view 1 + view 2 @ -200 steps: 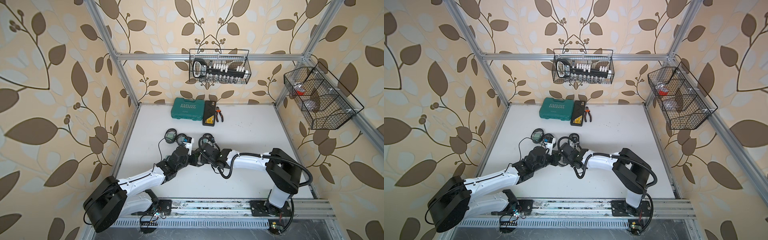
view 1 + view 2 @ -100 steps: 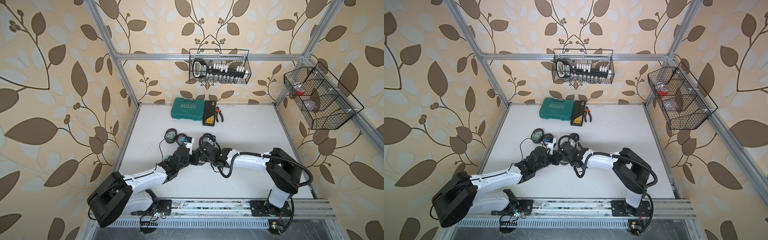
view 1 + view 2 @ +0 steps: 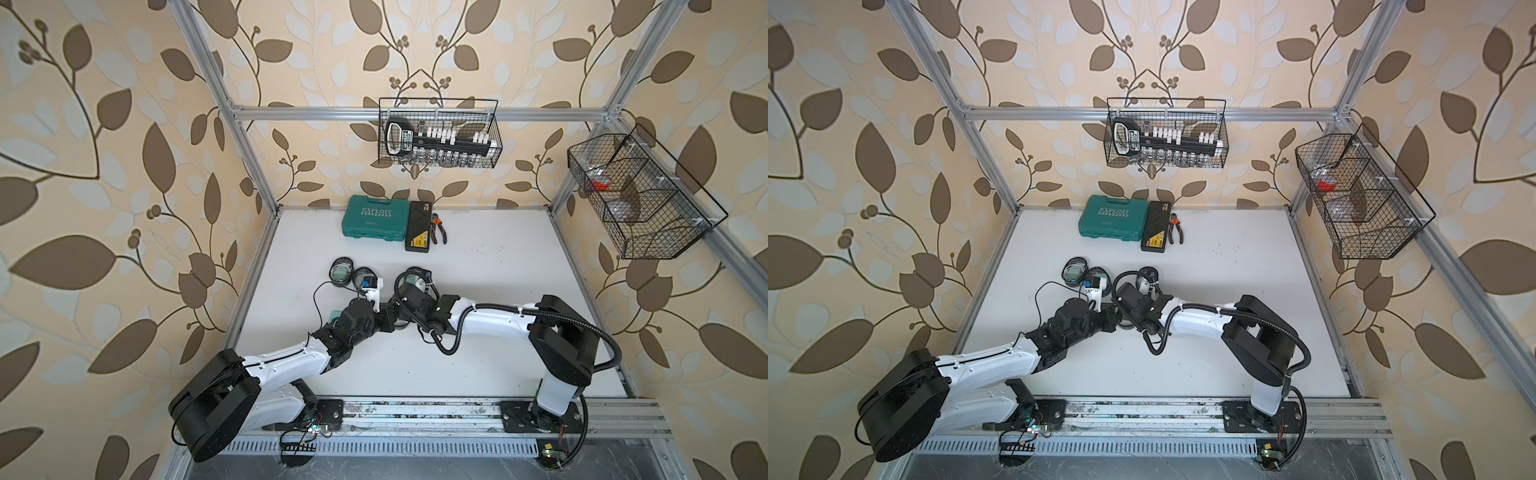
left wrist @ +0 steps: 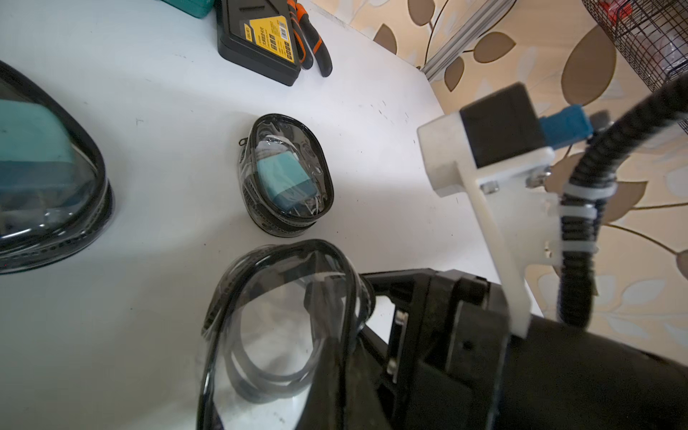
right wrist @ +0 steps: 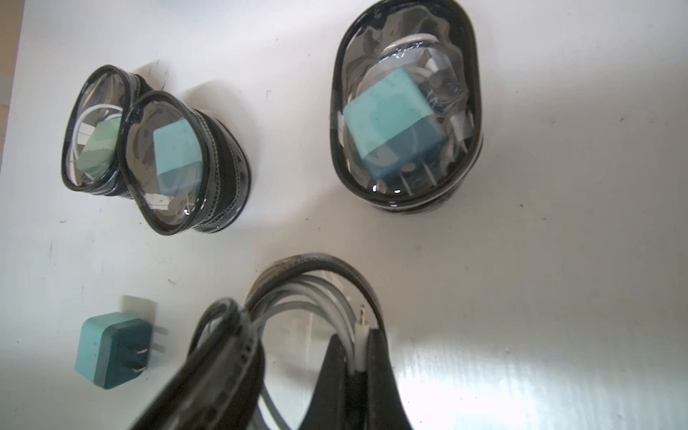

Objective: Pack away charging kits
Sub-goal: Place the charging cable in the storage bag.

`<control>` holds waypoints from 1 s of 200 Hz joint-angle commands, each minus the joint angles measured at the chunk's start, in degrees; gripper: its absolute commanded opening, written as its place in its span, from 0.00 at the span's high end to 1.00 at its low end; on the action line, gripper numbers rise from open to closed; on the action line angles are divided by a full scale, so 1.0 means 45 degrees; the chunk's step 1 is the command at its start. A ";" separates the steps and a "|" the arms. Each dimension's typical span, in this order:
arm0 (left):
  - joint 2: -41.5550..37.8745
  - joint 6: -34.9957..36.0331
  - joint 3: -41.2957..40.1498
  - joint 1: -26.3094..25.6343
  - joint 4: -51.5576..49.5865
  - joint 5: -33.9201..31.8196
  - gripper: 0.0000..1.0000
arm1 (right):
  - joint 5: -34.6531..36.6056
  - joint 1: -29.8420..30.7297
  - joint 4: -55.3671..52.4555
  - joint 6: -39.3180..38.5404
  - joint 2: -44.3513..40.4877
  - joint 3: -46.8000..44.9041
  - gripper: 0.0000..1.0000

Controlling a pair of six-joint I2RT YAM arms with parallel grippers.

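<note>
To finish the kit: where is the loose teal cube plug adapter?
In the right wrist view, the teal cube adapter lies on the white table, near a clear oval pouch.

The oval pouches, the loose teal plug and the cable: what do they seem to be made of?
The pouches look like clear glossy soft plastic, since it wrinkles and glints; the black stitched rim is perhaps vinyl or fabric. The loose plug seems matte hard plastic, with flat faces; its prongs look like metal. The cable looks smooth, rubbery grey-white plastic, bending in loops.
</note>
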 commanded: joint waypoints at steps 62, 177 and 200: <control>-0.0375 -0.0265 -0.0291 0.0084 0.0826 0.0100 1.00 | 0.0211 0.0138 -0.0493 0.0291 0.0585 0.0860 0.77; 0.0252 -0.0675 -0.0290 0.0094 0.0807 -0.0825 1.00 | 0.0111 -0.0759 0.0456 -0.0869 -0.1472 -0.1269 0.47; 0.0094 -0.0493 -0.0039 0.0105 0.0318 -0.1087 1.00 | 0.0417 -0.0844 0.0372 -0.1046 -0.2025 -0.1583 0.46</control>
